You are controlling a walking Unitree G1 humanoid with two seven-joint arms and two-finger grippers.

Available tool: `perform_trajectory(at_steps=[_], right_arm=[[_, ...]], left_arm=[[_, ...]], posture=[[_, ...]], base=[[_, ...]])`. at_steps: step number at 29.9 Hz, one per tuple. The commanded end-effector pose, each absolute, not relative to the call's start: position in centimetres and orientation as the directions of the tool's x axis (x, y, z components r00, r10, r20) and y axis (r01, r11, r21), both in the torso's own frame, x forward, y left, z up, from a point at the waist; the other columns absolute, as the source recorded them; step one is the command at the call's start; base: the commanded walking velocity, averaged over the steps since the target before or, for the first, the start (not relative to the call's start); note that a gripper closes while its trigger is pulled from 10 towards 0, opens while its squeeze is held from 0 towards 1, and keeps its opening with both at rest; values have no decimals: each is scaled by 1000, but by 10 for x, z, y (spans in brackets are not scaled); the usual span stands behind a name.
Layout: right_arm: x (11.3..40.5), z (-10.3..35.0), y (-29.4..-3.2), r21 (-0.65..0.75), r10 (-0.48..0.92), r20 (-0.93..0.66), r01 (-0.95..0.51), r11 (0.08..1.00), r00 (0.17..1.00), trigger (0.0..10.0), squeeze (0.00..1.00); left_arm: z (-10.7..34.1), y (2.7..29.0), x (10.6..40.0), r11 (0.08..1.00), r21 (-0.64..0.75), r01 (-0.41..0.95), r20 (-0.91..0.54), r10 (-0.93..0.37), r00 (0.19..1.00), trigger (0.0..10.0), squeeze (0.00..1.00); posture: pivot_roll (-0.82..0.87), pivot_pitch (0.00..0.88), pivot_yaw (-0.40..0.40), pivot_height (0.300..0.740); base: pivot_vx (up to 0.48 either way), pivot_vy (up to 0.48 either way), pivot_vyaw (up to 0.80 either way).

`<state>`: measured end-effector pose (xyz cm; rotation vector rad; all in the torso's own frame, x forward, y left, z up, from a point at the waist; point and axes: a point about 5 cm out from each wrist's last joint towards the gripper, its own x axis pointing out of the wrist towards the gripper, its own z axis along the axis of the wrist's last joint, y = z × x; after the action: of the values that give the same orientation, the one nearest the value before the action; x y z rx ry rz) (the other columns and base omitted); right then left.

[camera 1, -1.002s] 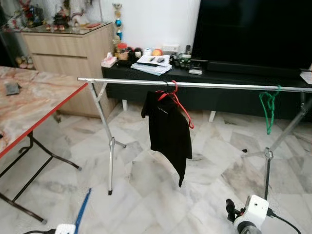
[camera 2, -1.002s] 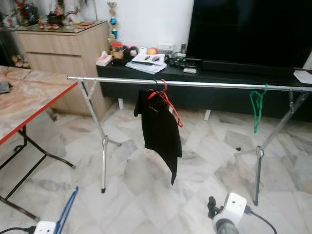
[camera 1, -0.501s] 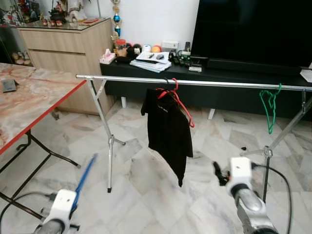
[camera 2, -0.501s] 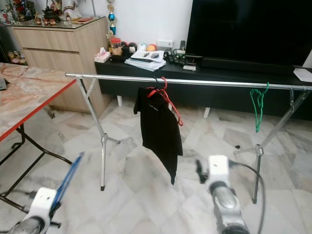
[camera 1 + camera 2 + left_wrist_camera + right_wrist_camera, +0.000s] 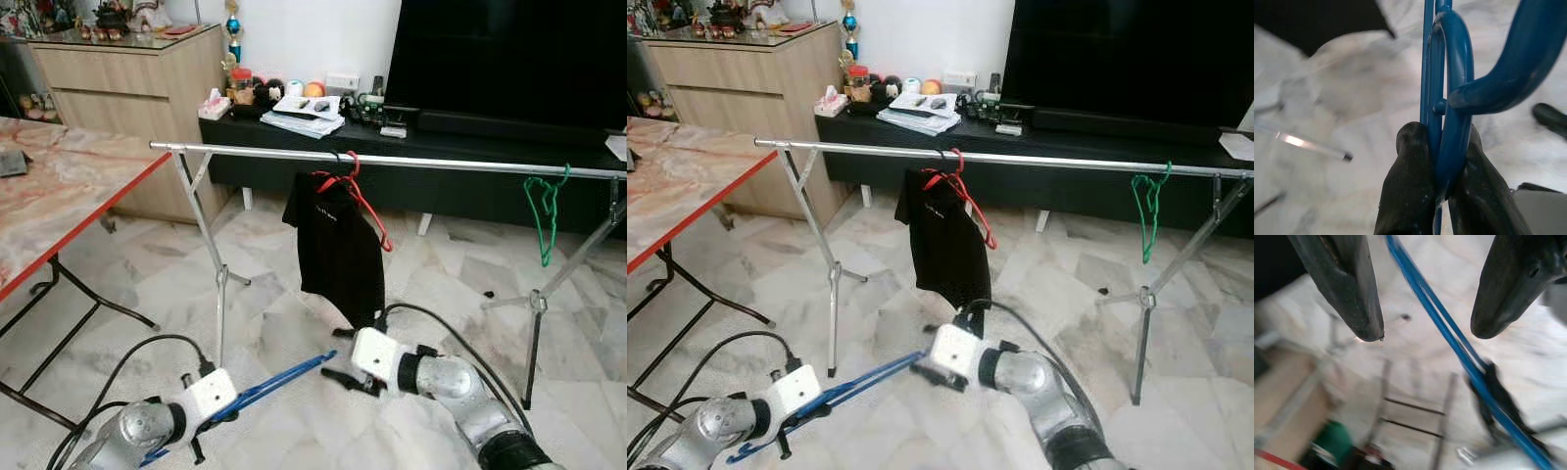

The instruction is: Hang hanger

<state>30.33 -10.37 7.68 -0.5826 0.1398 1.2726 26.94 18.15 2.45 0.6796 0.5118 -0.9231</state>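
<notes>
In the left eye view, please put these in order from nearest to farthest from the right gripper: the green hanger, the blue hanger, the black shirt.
From the right gripper:
1. Blue hanger, right at the gripper, its tip between the open fingers, held by the left gripper.
2. Black shirt, hanging on the rail just above and behind.
3. Green hanger, far along the rail on the robot's right.

Both arms have risen into the head views since a second ago, when the right wrist barely showed at the lower edge. The left tool [image 5: 1437, 169], low on the robot's left, now pinches the blue hanger [image 5: 274, 380], which slants up and across. The right tool [image 5: 335, 352] has swung in to the hanger's far end, fingers [image 5: 1344, 284] spread either side of it.
</notes>
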Motion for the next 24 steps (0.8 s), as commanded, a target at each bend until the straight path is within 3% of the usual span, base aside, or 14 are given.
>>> perform_trajectory(at_steps=[1, 4, 7, 16, 24], right_arm=[[300, 83, -103, -308, 880, -416, -946, 100, 229, 10000, 0], [298, 85, -102, -287, 886, -429, -957, 50, 175, 10000, 0], [292, 83, -103, -234, 870, -489, -970, -58, 66, 10000, 0], [286, 82, -99, -145, 841, -535, -973, -182, -77, 10000, 0], [285, 75, -88, -161, 806, -584, -960, -229, -94, 10000, 0]], left_arm=[[22, 175, 265, 368, 276, 888, -697, -559, 448, 10000, 0], [23, 171, 263, 334, 259, 906, -716, -564, 412, 10000, 0], [27, 158, 262, 269, 241, 932, -719, -596, 358, 10000, 0], [42, 144, 266, 198, 256, 946, -726, -607, 323, 10000, 0], [57, 129, 267, 138, 267, 954, -726, -622, 293, 10000, 0]], posture=[[119, 0, -34, 740], [118, 0, -37, 740], [123, 0, -44, 740], [138, 0, -61, 740], [142, 0, -66, 740]], base=[[0, 0, 0], [0, 0, 0], [0, 0, 0], [0, 0, 0], [0, 0, 0]])
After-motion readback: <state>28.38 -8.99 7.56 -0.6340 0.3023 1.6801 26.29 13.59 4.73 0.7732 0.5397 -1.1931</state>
